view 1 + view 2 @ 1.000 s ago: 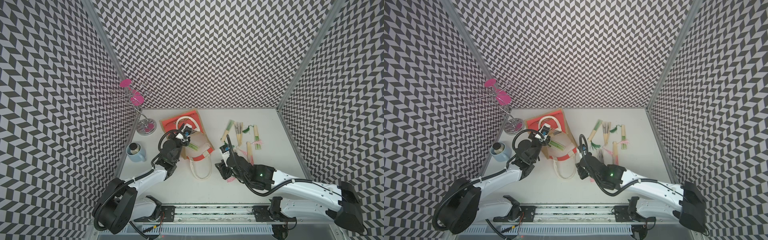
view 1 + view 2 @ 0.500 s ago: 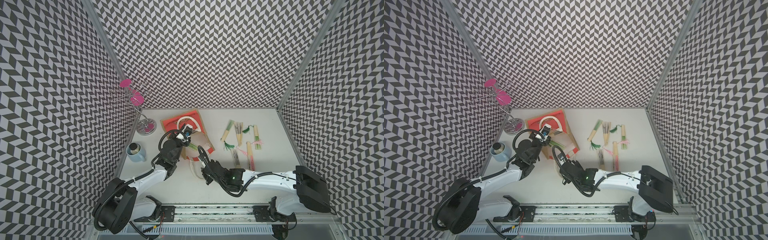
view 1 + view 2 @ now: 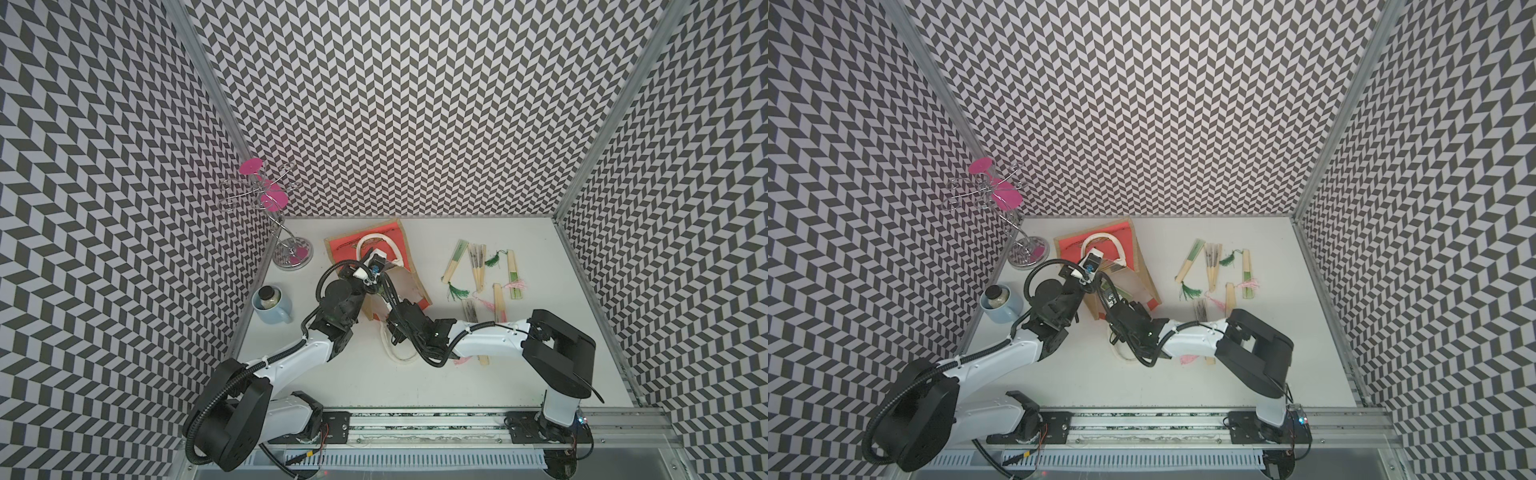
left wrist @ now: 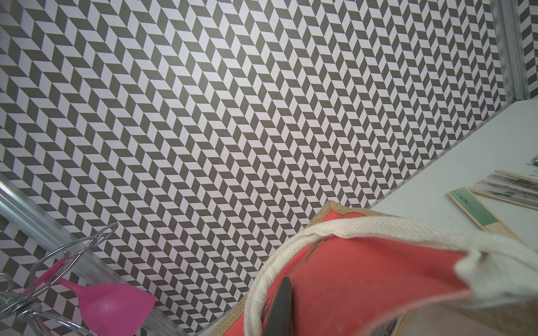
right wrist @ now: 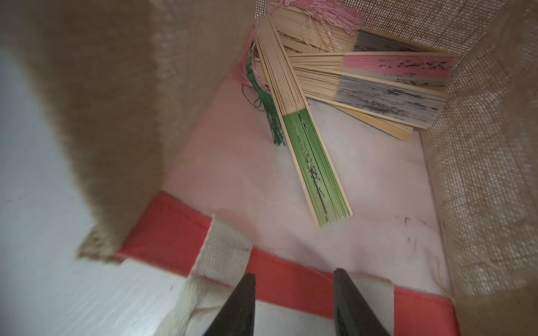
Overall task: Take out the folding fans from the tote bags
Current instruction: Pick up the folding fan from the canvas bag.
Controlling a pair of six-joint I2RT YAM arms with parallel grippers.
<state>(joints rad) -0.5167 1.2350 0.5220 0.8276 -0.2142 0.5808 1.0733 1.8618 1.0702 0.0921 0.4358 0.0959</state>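
Observation:
The tote bag point(image 3: 353, 249) point(image 3: 1073, 247) lies on its side left of the table's middle, tan jute with a red-orange panel, its mouth towards the front. My left gripper point(image 3: 376, 276) point(image 4: 282, 293) is shut on the bag's upper edge by the cream handle point(image 4: 320, 229) and holds the mouth open. My right gripper point(image 5: 294, 273) point(image 3: 1113, 301) stands open at the mouth, over the red rim, with nothing between its fingers. Inside lie several folding fans: a green one point(image 5: 314, 163), a pink one point(image 5: 396, 67) and a grey one point(image 5: 387, 101). Several more fans point(image 3: 455, 262) point(image 3: 1246, 274) lie on the table to the right.
A wire stand point(image 3: 291, 253) with pink glasses is at the back left. A blue mug point(image 3: 272, 309) holding a jar sits by the left wall. The bag's lower handle point(image 3: 395, 353) trails on the table under my right wrist. One fan point(image 3: 484, 359) lies under my right forearm.
My right arm has swung left from the fans on the table to the bag's mouth. The left gripper has kept its hold on the bag without moving.

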